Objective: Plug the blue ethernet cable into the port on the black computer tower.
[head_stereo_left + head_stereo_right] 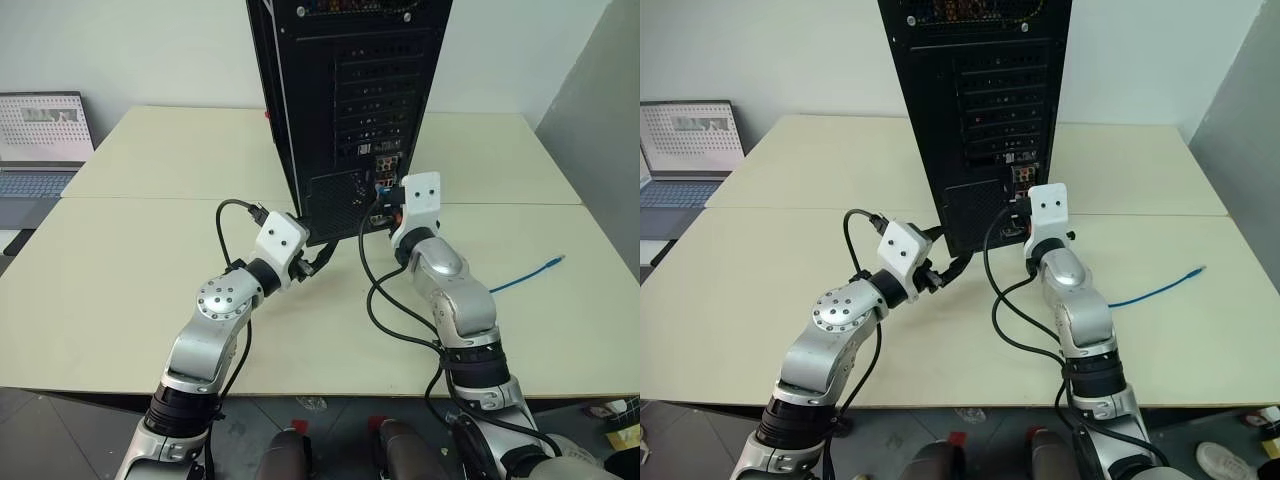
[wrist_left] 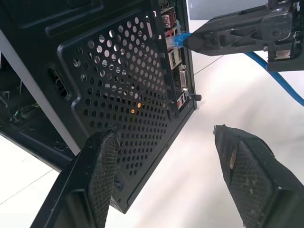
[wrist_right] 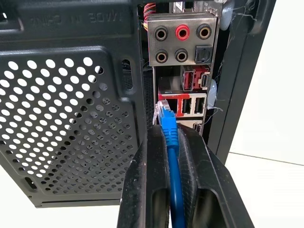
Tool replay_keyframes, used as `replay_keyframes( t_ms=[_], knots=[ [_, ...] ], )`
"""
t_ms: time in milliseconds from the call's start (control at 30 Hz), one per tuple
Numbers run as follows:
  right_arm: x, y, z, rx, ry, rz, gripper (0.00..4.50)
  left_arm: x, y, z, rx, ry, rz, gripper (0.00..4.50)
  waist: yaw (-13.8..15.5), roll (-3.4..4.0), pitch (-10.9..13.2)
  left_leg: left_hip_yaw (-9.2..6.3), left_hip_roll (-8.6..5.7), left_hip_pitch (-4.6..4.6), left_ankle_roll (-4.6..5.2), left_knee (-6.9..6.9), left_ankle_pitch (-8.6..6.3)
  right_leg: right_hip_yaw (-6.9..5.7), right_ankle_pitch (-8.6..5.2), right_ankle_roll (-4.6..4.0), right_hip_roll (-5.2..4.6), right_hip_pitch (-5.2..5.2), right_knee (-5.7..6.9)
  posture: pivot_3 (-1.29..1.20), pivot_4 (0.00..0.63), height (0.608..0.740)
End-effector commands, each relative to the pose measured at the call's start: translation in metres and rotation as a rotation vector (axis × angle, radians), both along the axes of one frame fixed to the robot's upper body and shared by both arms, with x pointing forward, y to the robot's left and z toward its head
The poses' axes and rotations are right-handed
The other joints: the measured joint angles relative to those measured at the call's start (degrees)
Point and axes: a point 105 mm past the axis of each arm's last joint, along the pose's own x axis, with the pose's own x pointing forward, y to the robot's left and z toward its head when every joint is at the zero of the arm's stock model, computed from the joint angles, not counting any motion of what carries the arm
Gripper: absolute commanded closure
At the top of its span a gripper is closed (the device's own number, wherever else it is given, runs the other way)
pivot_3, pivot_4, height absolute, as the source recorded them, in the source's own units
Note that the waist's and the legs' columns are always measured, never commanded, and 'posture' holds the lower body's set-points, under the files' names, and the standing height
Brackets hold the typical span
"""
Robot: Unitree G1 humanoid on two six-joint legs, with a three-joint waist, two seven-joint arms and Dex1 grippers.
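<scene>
At the black computer tower (image 3: pixel 71 118), the right gripper (image 3: pixel 169 137) pinches the blue ethernet cable (image 3: pixel 170 142) just behind its plug — light, floppy cord; brittle clip; left fingers (image 2: pixel 99 175) open, empty.

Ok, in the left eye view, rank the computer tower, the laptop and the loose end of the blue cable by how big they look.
1. Computer tower, largest.
2. Laptop, though it's cut off at the picture's edge, so unsure.
3. Blue cable, a thin loose stretch on the table, smallest.
</scene>
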Motion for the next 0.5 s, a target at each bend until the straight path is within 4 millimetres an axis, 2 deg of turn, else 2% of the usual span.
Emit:
replay_keyframes(
  t_ms=[33,500],
  knots=[
    [-0.0075,-0.0048,0.0174,0.031,-0.057,-0.009,4.50,-0.0037,0.0013,0.0141,-0.005,-0.060,-0.003,1.18,0.0,0.00,0.0,0.00,0.00,0.00,0.00,0.00,0.00,0.00,0.00,0.00,0.00,0.00,0.00,0.00,0.150,0.740],
    [-0.0059,-0.0023,0.0141,0.027,-0.053,-0.011,4.50,-0.0035,0.0011,0.0145,-0.002,-0.062,-0.004,1.18,0.0,0.00,0.0,0.00,0.00,0.00,0.00,-0.01,0.00,0.00,0.00,0.00,0.00,0.00,-0.01,0.00,0.150,0.740]
  ],
)
